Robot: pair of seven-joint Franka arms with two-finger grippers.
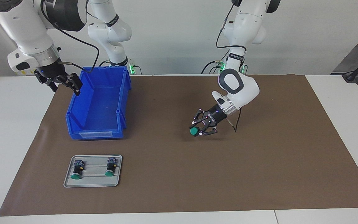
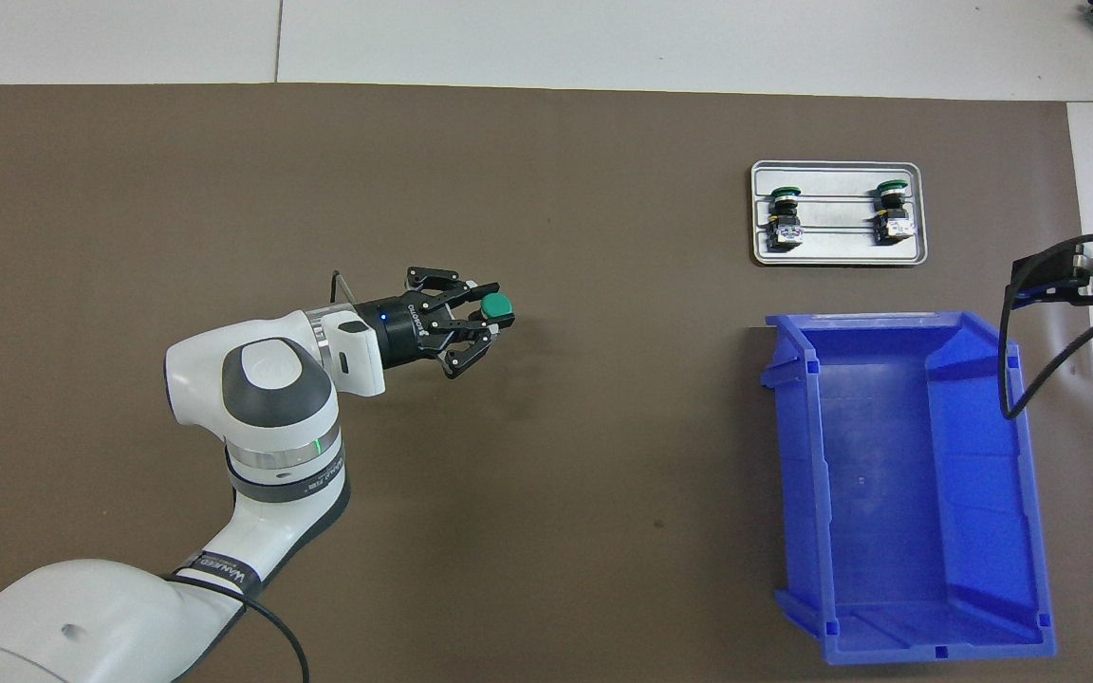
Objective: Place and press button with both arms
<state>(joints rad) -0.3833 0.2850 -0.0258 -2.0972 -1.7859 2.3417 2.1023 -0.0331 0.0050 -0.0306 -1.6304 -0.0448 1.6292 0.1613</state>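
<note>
My left gripper point(image 1: 196, 130) point(image 2: 491, 313) is shut on a button point(image 1: 194, 132) point(image 2: 496, 304), whose green cap points out from between the fingertips. It hangs low over the middle of the brown mat point(image 1: 259, 161). Two more green-capped buttons point(image 1: 77, 170) point(image 1: 110, 167) lie side by side on a grey tray point(image 1: 93, 183) point(image 2: 839, 251) toward the right arm's end of the table. My right gripper point(image 1: 65, 87) point(image 2: 1073, 285) waits open and holds nothing, raised beside the blue bin's outer edge.
An empty blue bin point(image 1: 96, 134) point(image 2: 798, 474) stands on the mat between the tray and the robots, at the right arm's end. White table point(image 1: 11, 130) borders the mat on both sides.
</note>
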